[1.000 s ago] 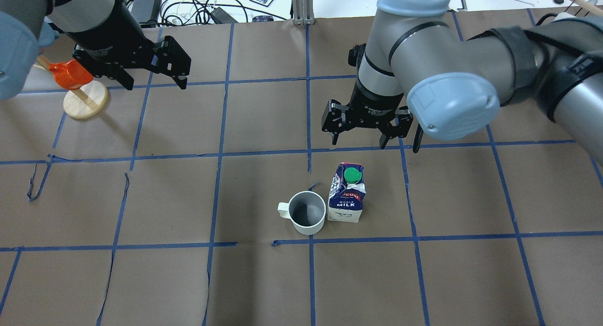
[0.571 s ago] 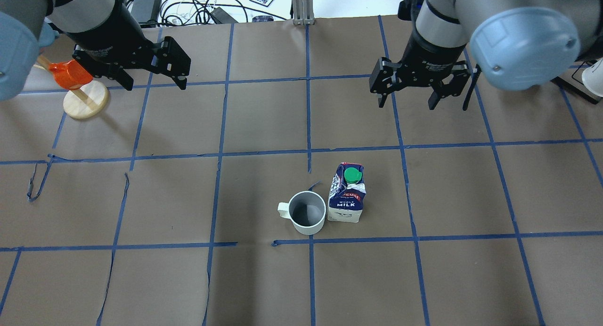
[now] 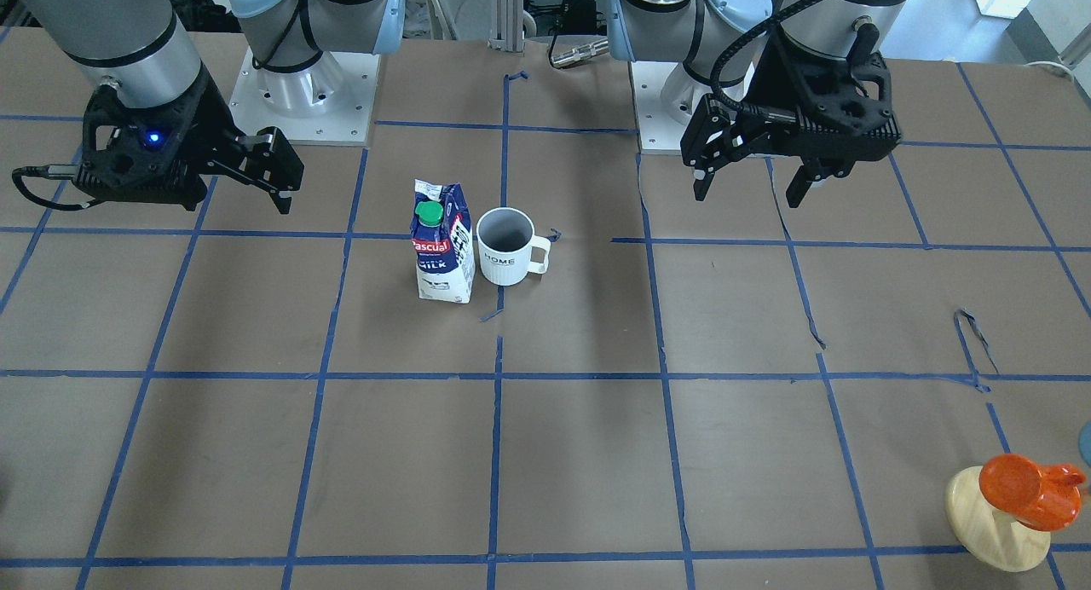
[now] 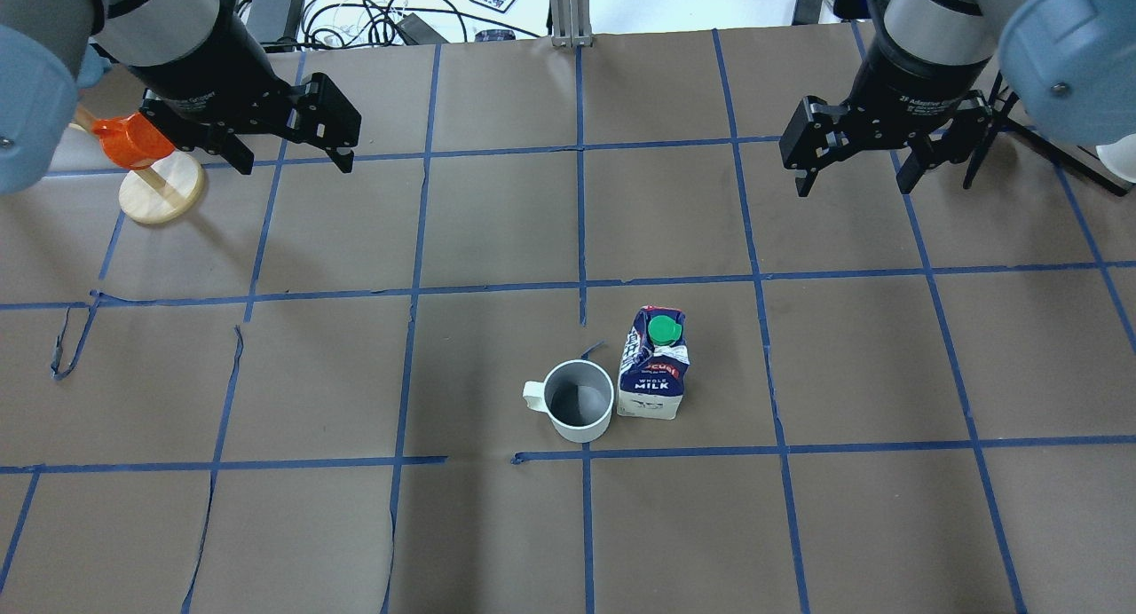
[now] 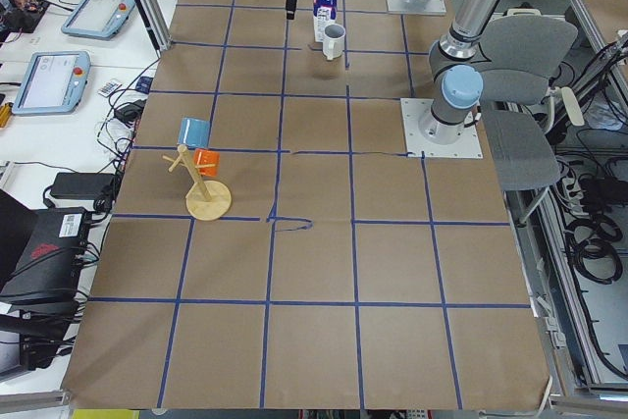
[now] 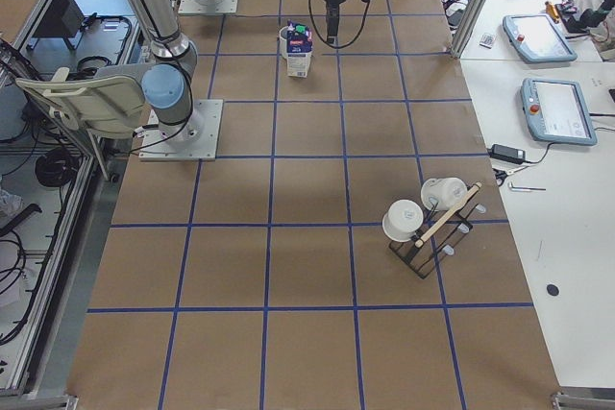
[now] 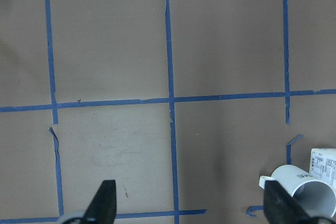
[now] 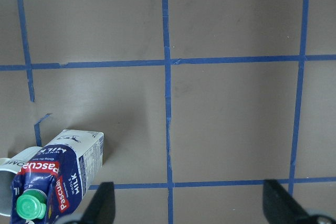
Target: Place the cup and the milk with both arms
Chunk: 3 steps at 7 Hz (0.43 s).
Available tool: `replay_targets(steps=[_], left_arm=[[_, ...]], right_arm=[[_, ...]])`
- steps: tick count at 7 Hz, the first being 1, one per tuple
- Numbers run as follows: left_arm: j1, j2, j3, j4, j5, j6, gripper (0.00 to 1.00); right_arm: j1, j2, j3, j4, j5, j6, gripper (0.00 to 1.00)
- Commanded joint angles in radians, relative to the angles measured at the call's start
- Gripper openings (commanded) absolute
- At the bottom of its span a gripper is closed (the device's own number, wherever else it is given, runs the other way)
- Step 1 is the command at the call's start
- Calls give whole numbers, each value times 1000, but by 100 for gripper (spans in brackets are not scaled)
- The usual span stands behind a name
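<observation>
The white cup (image 4: 579, 405) stands upright near the table's middle, handle to the overhead view's left, "HOME" showing in the front view (image 3: 503, 251). The milk carton (image 4: 655, 366) stands upright right beside it, green cap up; it also shows in the front view (image 3: 443, 247). My left gripper (image 4: 295, 157) is open and empty, raised at the far left, well away from both. My right gripper (image 4: 853, 188) is open and empty, raised at the far right. The left wrist view catches the cup (image 7: 307, 190) at its lower right. The right wrist view catches the milk (image 8: 58, 174) at its lower left.
An orange cup hangs on a pale wooden mug stand just left of my left gripper. Cables (image 4: 373, 19) lie beyond the table's far edge. A rack with white cups (image 6: 432, 223) stands at the table's right end.
My right gripper has moved away from above the milk, to the right and toward the far edge, still open. The left arm, cup and milk have not moved.
</observation>
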<state>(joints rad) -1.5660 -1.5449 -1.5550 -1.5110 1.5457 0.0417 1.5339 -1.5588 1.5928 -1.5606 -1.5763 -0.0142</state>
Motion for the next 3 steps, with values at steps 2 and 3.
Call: replay_targets(steps=[2, 3], left_arm=[[1, 0, -2, 0, 2, 0, 100], [1, 0, -2, 0, 2, -2, 100]], right_arm=[[-1, -4, 4, 8, 2, 7, 100], [0, -4, 4, 5, 12, 10, 100]])
